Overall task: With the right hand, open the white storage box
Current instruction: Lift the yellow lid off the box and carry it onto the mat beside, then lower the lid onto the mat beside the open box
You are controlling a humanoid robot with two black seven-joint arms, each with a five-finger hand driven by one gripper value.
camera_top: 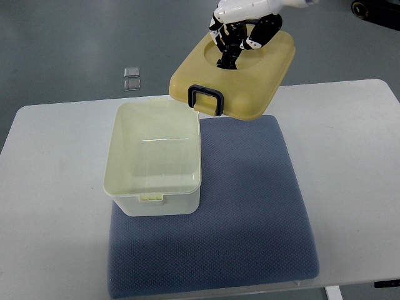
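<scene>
Cream box [154, 159], one, stands open, long axis running away from me; my right hand [240, 37] grips its one lid [240, 78].

One box [154, 159], one lid [250, 81], one mat [250, 212], two small squares [132, 77].

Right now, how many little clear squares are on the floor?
2, side by side past the table's far edge: one small clear square farther off, another nearer the table.

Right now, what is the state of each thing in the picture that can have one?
storage box: open, empty, standing on the blue mat.
lid: off the box, held up beyond the mat's far edge.
right hand: shut on the lid from above.
left hand: not in view.
</scene>
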